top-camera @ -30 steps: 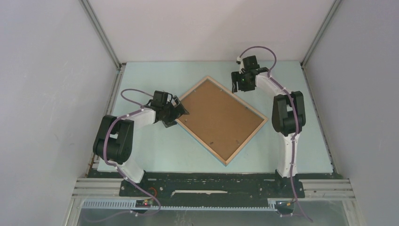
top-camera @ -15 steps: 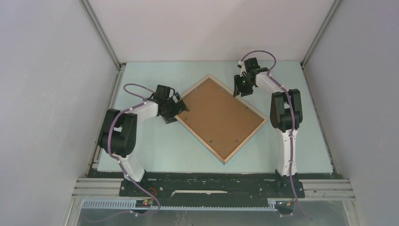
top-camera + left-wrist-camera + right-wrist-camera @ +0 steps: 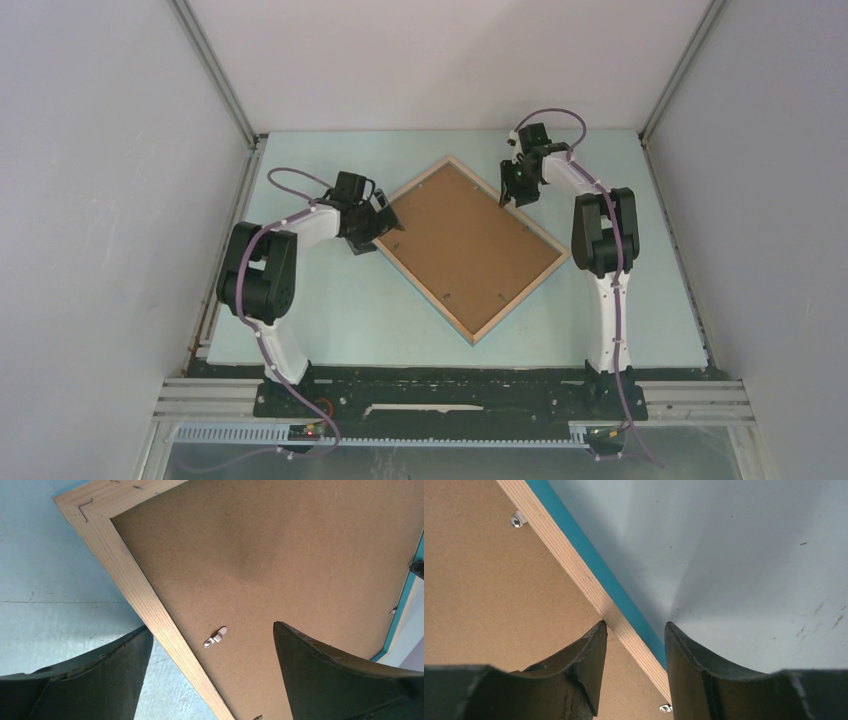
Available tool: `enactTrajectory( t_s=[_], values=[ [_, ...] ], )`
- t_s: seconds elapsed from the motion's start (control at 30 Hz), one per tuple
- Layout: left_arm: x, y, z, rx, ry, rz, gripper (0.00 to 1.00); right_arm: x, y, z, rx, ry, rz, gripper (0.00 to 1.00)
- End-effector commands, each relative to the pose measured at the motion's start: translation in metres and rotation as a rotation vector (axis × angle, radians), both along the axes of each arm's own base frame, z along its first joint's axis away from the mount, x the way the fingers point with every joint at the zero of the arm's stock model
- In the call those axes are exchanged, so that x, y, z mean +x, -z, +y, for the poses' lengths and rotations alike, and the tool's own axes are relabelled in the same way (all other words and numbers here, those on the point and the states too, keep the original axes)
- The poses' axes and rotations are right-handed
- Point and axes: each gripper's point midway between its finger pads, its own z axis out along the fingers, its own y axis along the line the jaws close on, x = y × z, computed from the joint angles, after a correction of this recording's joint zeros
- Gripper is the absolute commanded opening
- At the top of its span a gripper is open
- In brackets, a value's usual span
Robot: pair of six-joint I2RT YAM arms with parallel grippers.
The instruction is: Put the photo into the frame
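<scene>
**Right gripper (image 3: 634, 630) narrow astride a rail of the frame (image 3: 574, 565); left gripper (image 3: 210, 626) wide over the opposite one**

My right fingers stand close together with the frame's far-right rail between them, one pad on the inner wood side and one on the teal outer side. Both pads sit very near the rail, but I cannot tell whether they actually pinch it. My left jaws gape fully. One finger hangs over the table (image 3: 320, 310) and the other over the brown backing board (image 3: 465, 240), with the near-left rail running between them and touching neither.

The frame lies back-up and turned cornerwise in the middle of the table, between my two arms. The board fills its opening, and a small metal tab (image 3: 215, 637) sits at the board's edge by the rail.

I judge the frame light and stiff, with thin wooden rails that give a firm hold only across their width. The smooth table would probably let it slide or pivot under a one-sided push, so a hold on two rails suits it. If there is glazing underneath, it would need gentle lifting.

The photo shows in none of my views. Whether it lies under the board, I cannot say.
</scene>
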Motion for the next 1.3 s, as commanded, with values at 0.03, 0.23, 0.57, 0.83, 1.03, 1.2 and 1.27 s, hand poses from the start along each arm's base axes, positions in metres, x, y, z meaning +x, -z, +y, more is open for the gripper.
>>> enactTrajectory(
  t_s=[0.03, 0.23, 0.57, 0.83, 1.03, 1.2, 1.27],
  values=[
    [0.018, -0.002, 0.008, 0.048, 0.000, -0.046, 1.00, 0.008, -0.011, -0.006, -0.016, 0.040, -0.019, 0.48],
    [0.032, -0.005, 0.009, 0.081, 0.019, -0.046, 1.00, -0.001, -0.007, -0.007, 0.010, 0.052, 0.010, 0.10],
    [0.054, -0.039, 0.031, 0.259, 0.019, -0.087, 1.00, -0.026, -0.006, -0.031, 0.122, 0.158, 0.026, 0.00],
    [0.050, -0.033, 0.030, 0.315, 0.104, -0.050, 0.96, -0.025, -0.003, -0.025, 0.166, 0.135, 0.037, 0.00],
    [0.066, -0.028, 0.011, 0.336, 0.134, -0.057, 0.95, -0.024, -0.004, -0.024, 0.173, 0.131, 0.034, 0.00],
    [0.070, -0.012, 0.007, 0.382, 0.117, -0.002, 0.88, -0.025, -0.005, -0.024, 0.174, 0.129, 0.032, 0.00],
    [0.071, -0.006, 0.005, 0.375, 0.106, 0.005, 0.86, -0.025, -0.005, -0.024, 0.173, 0.129, 0.033, 0.00]
  ],
)
